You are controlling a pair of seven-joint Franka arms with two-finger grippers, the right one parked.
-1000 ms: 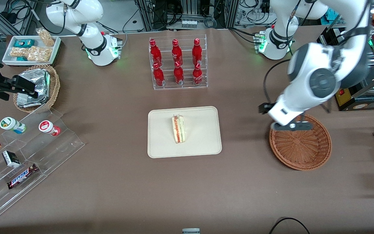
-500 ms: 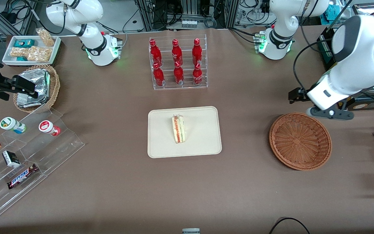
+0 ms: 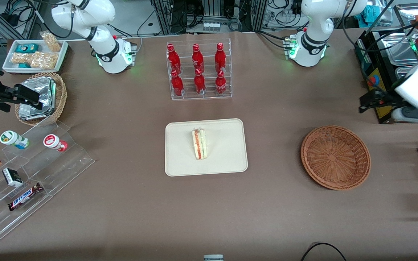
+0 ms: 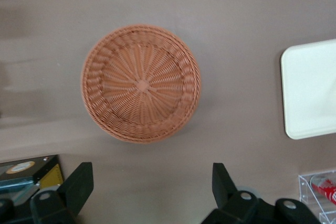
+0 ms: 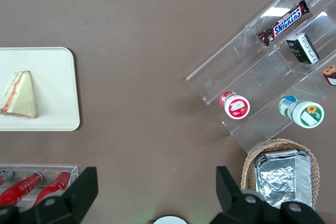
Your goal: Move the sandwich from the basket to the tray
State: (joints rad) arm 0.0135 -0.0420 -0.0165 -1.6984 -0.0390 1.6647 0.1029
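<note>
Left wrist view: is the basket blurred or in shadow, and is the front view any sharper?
Left wrist view: basket slightly soft, evenly lit, gripper open above the table. Front view: sharper, sandwich crisp on the tray, basket unshadowed.

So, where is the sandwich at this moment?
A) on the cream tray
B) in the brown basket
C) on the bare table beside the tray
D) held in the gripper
A: the sandwich lies on the tray, the basket holds nothing, and the gripper is open, raised off toward the working arm's end of the table.
</note>
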